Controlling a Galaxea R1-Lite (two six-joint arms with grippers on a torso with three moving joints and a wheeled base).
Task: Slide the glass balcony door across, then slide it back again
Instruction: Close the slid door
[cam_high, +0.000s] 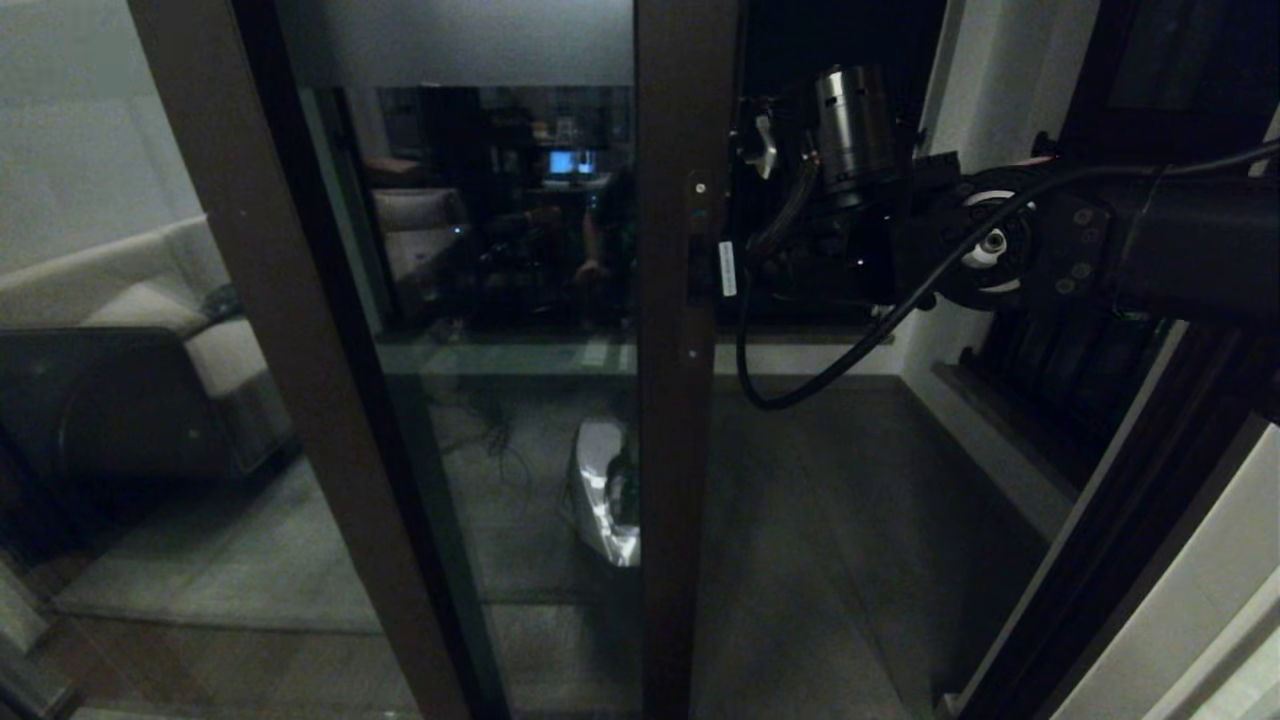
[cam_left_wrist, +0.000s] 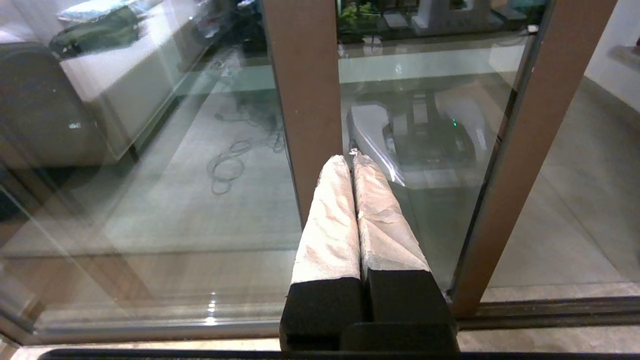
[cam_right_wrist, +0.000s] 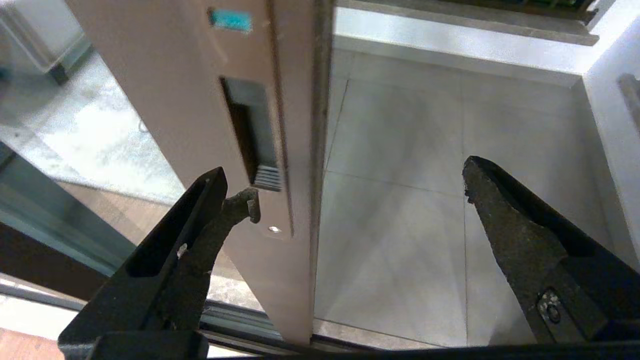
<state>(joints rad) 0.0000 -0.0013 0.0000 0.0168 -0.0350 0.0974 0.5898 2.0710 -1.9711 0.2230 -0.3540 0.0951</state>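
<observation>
**A:** Where's the glass balcony door (cam_high: 520, 330)?

**B:** Partway across. In the head view its handle-side stile (cam_high: 685, 400) stands upright near the middle, with the opening to the balcony floor (cam_high: 830, 540) on the right of it. A second brown frame member (cam_high: 300, 380) leans across the left, glass between the two.

**A:** Right gripper (cam_right_wrist: 350, 200)?

**B:** Up at the stile's edge, arm reaching in from the right at handle height. Jaws spread wide, gripping nothing. In the right wrist view the stile edge sits between the fingers; one fingertip (cam_right_wrist: 245, 202) is right by the lower end of the black recessed handle (cam_right_wrist: 252, 135). Can't confirm contact. The other finger (cam_right_wrist: 505, 220) is out over the tiled floor, well clear of the frame.

**A:** Left gripper (cam_left_wrist: 352, 160)?

**B:** Parked low in front of the glass, padded fingers (cam_left_wrist: 330, 220) pressed together, nothing between them. Tips point at the right edge of a brown frame post (cam_left_wrist: 305, 100).
</observation>
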